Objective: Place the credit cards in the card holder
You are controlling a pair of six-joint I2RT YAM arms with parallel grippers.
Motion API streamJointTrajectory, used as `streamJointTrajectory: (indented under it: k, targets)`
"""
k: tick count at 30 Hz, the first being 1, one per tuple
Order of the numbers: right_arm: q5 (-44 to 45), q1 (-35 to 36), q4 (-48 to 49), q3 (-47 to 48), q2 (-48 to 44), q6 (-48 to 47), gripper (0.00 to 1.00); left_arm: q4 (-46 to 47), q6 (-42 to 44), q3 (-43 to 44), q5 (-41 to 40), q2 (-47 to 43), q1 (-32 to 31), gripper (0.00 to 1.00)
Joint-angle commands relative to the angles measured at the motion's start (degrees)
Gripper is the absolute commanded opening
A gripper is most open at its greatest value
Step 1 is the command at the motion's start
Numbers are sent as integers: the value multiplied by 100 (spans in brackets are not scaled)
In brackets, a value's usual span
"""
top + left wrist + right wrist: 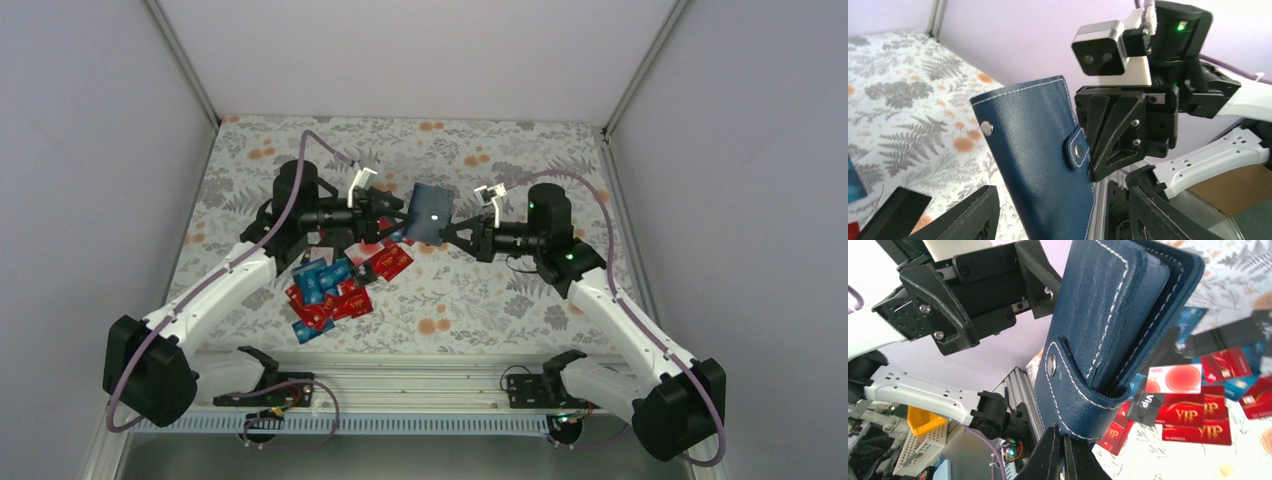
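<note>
"VIP" in gold letters showed on several of the red credit cards [1198,415], and in white on one black card [1143,402] tilted among them. A white-and-red card [1175,378] bore a small line of print too fine to read. The blue cards' marks could not be read either.

The card holder [431,213], navy leather with white stitching, was lifted off the table [520,150] above its middle, standing roughly upright. It was folded closed, its snap strap [1058,365] fastened over the open edge. Whether it held any cards could not be told.

The right gripper [1060,450] was clenched on the holder's lower edge, fingers pinched together on the leather. The left gripper [1068,220] stood released, its two fingers spread wide on either side of the holder, with a gap at each.

The credit cards lay loose in an overlapping heap [340,285] on the flowered table, left of centre and toward the near edge, red and blue mixed. The left arm hid part of the heap from above, and the holder blocked some cards from the right wrist camera.
</note>
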Motion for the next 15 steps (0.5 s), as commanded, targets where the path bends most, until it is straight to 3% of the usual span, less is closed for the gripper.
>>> streamJointTrajectory:
  k: [1, 15]
  targets:
    - [-547, -27, 276, 353, -37, -356, 4, -327, 165, 407, 358, -133, 31, 65]
    - [-936, 6, 496, 553, 56, -473, 4, -179, -99, 657, 989, 191, -111, 53]
